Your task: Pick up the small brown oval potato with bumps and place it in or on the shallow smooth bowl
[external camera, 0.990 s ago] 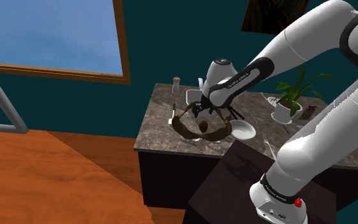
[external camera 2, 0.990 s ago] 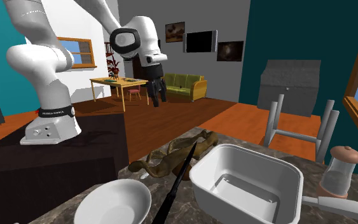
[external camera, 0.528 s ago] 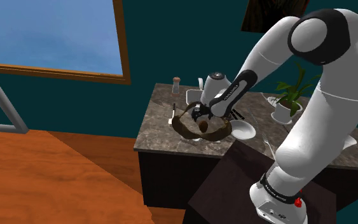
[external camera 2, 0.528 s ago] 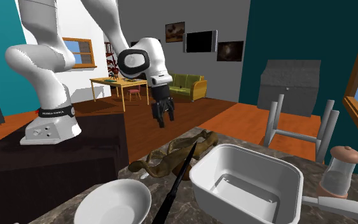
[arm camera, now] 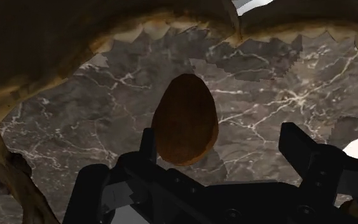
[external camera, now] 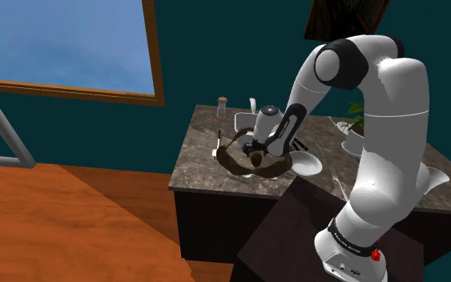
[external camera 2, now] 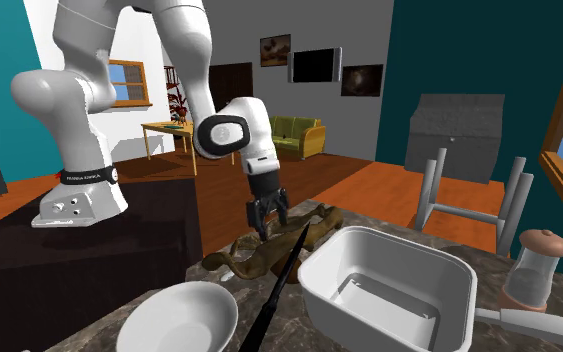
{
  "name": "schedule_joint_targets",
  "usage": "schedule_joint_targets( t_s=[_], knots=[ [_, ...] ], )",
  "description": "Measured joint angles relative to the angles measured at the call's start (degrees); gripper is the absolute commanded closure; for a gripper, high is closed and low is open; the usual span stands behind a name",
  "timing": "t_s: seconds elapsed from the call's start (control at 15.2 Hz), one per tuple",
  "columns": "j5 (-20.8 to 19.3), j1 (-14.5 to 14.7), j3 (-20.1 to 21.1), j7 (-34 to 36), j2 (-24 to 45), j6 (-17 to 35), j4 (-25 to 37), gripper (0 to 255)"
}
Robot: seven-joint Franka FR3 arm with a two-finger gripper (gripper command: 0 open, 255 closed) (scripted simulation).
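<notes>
The all-black gripper (arm camera: 225, 149) hangs wide open over the small brown egg-shaped potato (arm camera: 185, 121) — off-centre (nearer one finger), so closing could roll it across the dark marbled counter (arm camera: 279, 95).

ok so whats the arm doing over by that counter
A white robot arm is going for the brown potato on the dark marble counter. Its black gripper hangs low over the potato with the fingers open, so nothing is grasped yet. The potato lies inside a curled brown thing. The shallow white bowl it should end up in sits nearby on the counter, with nothing in it.
</notes>
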Motion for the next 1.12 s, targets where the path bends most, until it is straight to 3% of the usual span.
schedule_joint_targets(
  t_s=[0.26,0.66,1.12],
  knots=[
    [0.2,1.2,-3.3,3.1,7.2,3.4,4.2,0],
    [0.5,1.5,-4.3,4.0,13.2,6.3,7.7,0],
    [0.7,1.4,-4.3,4.0,14.5,6.8,8.6,0]
  ],
)
